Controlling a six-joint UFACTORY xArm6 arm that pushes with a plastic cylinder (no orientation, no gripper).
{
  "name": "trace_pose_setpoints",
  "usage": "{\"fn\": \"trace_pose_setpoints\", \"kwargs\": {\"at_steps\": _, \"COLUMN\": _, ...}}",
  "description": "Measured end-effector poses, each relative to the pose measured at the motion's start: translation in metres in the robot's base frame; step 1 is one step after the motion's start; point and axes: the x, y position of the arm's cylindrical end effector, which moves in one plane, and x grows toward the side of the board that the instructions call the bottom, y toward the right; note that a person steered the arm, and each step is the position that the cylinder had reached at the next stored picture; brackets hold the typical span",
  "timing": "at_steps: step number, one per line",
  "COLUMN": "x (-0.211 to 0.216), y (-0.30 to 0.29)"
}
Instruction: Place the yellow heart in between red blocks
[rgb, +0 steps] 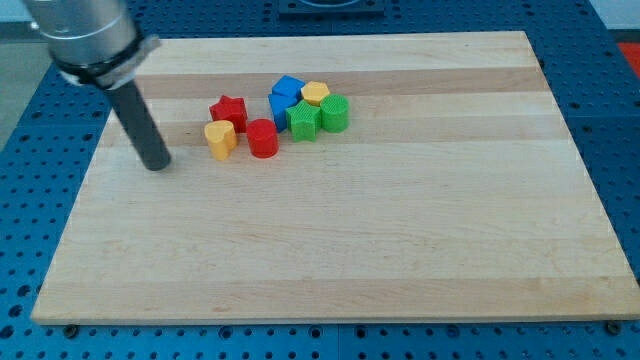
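1. While my tip (157, 166) rests on the board (400, 250) at the view's left, it touches no block; a bare rod, it holds nothing.
2. Yellow heart (220, 137) sits right of the tip, apart from it, below-left of the red star (229, 110) and just left of the red cylinder (263, 138).
3. Judgement: heart looks small, light, rigid; should slide easily but may spin if pushed off-centre.
4. Contact: its left or lower-left face, pushing up-right into the gap between the reds.
5. Risk: the reds likely shift as easily. Blue blocks (285, 95), yellow hexagon (315, 93), two green blocks (320, 117) cluster right.
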Motion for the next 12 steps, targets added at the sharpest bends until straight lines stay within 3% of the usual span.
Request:
{"fn": "trace_pose_setpoints", "kwargs": {"at_steps": 5, "x": -0.036, "y": 0.078}}
{"fn": "trace_pose_setpoints", "kwargs": {"at_steps": 6, "x": -0.036, "y": 0.081}}
{"fn": "trace_pose_setpoints", "kwargs": {"at_steps": 8, "x": -0.034, "y": 0.028}}
{"fn": "trace_pose_setpoints", "kwargs": {"at_steps": 12, "x": -0.068, "y": 0.041}}
